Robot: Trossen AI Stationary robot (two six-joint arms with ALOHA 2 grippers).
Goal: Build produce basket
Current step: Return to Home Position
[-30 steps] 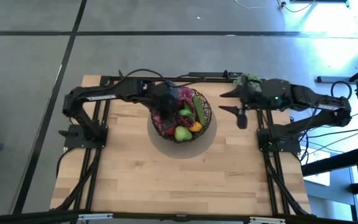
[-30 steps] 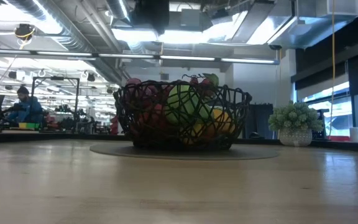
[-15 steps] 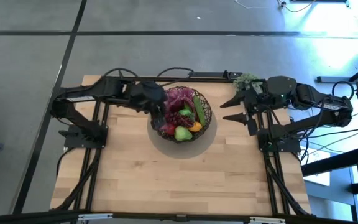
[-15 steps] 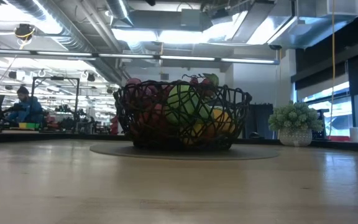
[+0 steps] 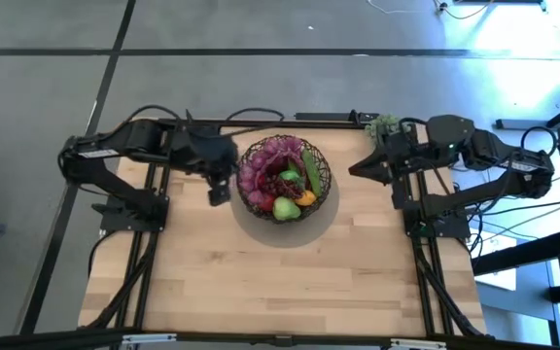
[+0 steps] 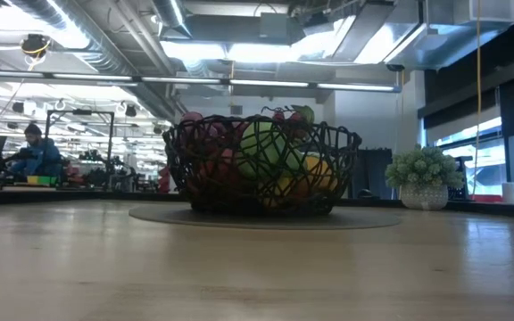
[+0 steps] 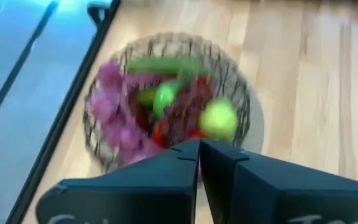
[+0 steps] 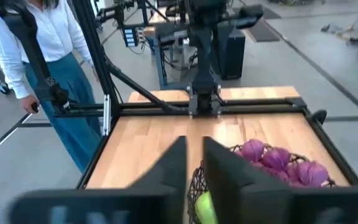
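Near the middle of the bench [image 5: 261, 282], toward its far edge: the basket [image 5: 330, 165], upright on a round grey mat [image 6: 150, 215] and heaped with the produce [image 5: 285, 185]. Purple grapes [image 5: 268, 158] along the left side, a green cucumber [image 5: 311, 167] by the right rim, a green fruit [image 5: 285, 207] and something yellow-orange [image 5: 305, 198] at the near side, red pieces in between. No loose fruit visible on the wood around it, from above or from bench height. Judged from that: filling done, only the parking of the arms left.

Just left of the basket, clear of its rim: the left gripper [image 5: 217, 191], aimed toward the basket, closed on nothing, fingers pressed together in its wrist view. Toward the bench's right edge, well apart from the basket: the right gripper [image 5: 355, 170], also facing the basket, fingers drawn close with only a narrow slit, nothing held. Both arms still stretched out toward the basket; only beginning to pull back, not yet finished.

At the far right corner: a pale green bumpy cluster [image 5: 385, 123], outside the basket and apparently no part of the job. Off the bench, seen only in the right wrist view: a person [image 8: 48, 37] standing by.
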